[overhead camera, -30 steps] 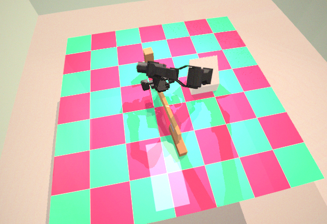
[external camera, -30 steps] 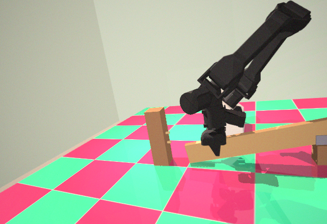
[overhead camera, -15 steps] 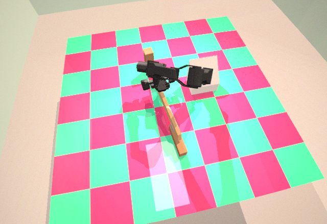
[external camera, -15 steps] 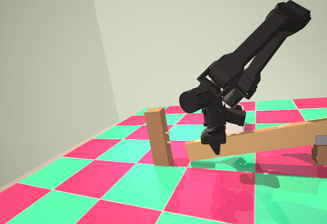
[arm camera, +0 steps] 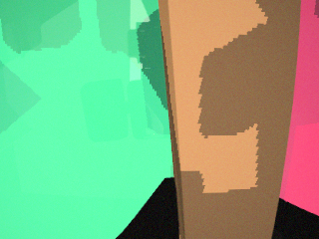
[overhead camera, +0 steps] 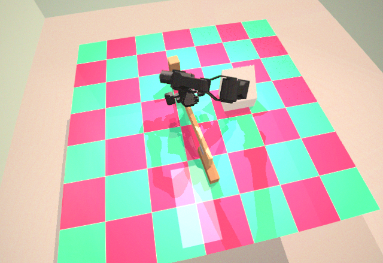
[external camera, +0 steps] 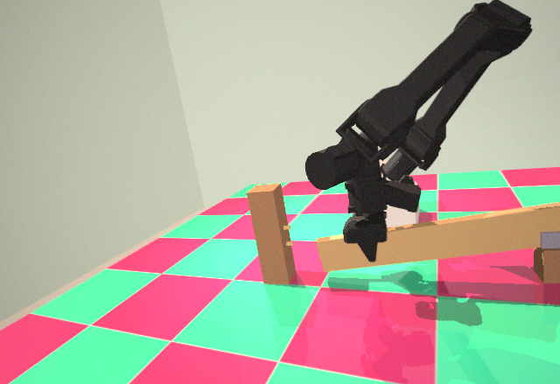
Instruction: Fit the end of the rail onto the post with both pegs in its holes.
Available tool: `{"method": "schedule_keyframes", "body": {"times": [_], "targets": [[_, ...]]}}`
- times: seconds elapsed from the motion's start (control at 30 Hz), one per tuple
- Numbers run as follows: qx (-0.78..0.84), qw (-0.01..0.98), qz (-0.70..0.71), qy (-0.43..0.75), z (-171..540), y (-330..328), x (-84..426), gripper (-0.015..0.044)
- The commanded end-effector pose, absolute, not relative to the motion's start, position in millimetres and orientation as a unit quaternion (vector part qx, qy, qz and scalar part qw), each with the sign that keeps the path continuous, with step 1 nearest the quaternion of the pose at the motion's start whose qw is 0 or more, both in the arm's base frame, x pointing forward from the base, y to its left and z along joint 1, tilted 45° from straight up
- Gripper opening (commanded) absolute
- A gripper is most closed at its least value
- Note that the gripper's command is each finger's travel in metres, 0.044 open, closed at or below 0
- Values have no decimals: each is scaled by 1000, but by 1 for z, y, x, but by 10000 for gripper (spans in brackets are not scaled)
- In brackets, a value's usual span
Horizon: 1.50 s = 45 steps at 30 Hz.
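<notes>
The wooden rail (overhead camera: 193, 120) (external camera: 451, 237) (arm camera: 224, 154) slopes down toward the post, its near end slightly above the table and a gap short of the pegs. Its far end is at the grey bracket (external camera: 550, 240) on the footboard block (overhead camera: 213, 175) (external camera: 551, 267); how it sits inside is partly hidden. The post (overhead camera: 173, 61) (external camera: 271, 240) stands upright with an upper peg (external camera: 286, 227) and a lower peg (external camera: 289, 243) facing the rail. My gripper (external camera: 371, 251) (arm camera: 195, 183) is shut on the rail near that end. The rail's holes are not visible.
A pale box (overhead camera: 238, 71) (external camera: 402, 216) stands beside the rail, partly under the arm in the top view and behind the gripper in the exterior view. The checkered table top (overhead camera: 123, 192) (external camera: 226, 321) carries shadows of the arm.
</notes>
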State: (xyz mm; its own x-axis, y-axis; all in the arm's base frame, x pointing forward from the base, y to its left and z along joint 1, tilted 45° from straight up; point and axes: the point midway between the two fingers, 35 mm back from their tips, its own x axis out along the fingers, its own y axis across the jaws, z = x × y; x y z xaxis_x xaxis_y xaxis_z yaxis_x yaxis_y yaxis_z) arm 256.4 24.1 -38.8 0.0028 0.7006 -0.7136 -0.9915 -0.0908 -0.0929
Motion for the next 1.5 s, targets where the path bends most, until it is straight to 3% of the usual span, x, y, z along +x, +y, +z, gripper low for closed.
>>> {"method": "schedule_keyframes", "body": {"times": [0.0, 1.47], "targets": [[-317, 637, 665, 229, -36, 21, 258, 0], [-317, 637, 664, 229, -20, 5, 258, 0]]}}
